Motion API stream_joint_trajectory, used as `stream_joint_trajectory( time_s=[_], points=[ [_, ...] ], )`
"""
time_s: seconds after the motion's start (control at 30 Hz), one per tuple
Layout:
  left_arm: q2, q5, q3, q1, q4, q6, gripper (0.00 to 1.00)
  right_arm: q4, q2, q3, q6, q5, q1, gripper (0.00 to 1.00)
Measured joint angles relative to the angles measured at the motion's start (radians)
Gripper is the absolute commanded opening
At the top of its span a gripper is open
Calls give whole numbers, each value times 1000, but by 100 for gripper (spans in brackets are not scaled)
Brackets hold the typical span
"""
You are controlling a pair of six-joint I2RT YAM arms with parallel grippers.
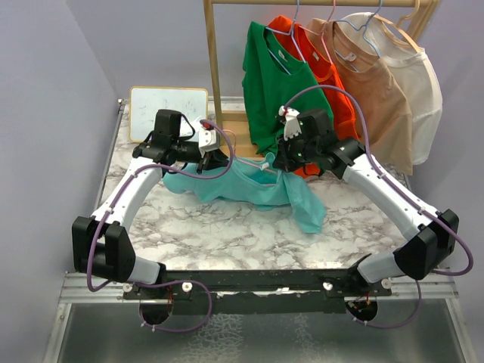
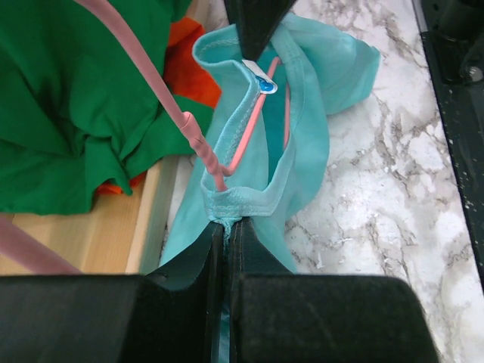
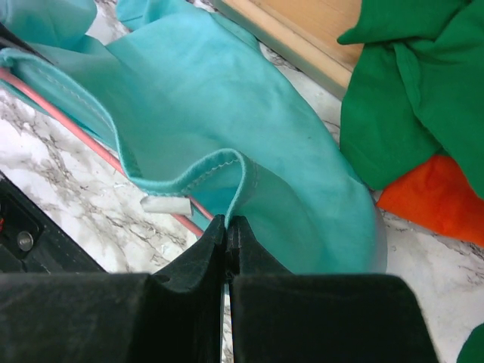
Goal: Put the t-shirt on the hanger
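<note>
The teal t-shirt [image 1: 253, 189] lies bunched on the marble table [image 1: 227, 234], lifted at its neck between my two grippers. My left gripper [image 2: 227, 223] is shut on the collar seam of the t-shirt [image 2: 302, 113]. Opposite it, my right gripper [image 3: 228, 221] is shut on the collar edge of the t-shirt [image 3: 227, 98], near the white tag [image 3: 165, 204]. The pink hanger [image 2: 162, 87] runs down into the stretched neck opening, and its wire shows inside the cloth. In the right wrist view the hanger [image 3: 72, 125] lies along the collar's lower edge. Most of the hanger is hidden under the shirt.
Behind the grippers a wooden rack [image 1: 214, 68] holds a green shirt [image 1: 272, 83], an orange-red shirt [image 1: 329, 72], a tan one [image 1: 374, 83] and a cream one [image 1: 420, 83]. A small whiteboard [image 1: 168, 113] stands at the back left. The rack's wooden base [image 2: 91, 234] lies close to the left gripper.
</note>
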Motion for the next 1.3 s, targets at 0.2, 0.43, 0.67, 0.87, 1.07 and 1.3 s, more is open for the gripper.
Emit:
stream_joint_trajectory(
  time_s=[0.2, 0.43, 0.67, 0.87, 1.07, 1.3],
  points=[
    [5, 47, 50, 0, -197, 148, 0, 6, -3, 0, -19, -32, 0, 1],
    [33, 38, 180, 18, -600, 540, 0, -10, -40, -32, -58, -74, 0, 1],
    [53, 25, 246, 36, -821, 755, 0, -48, -49, -60, -102, -137, 0, 1],
    [55, 25, 263, 51, -837, 762, 0, -51, -54, -60, -149, -237, 0, 1],
    [59, 25, 264, 86, -790, 717, 0, -71, -58, -29, -183, -346, 0, 1],
    [69, 27, 294, 100, -748, 666, 0, -49, -58, -5, -188, -448, 0, 1]
  ],
)
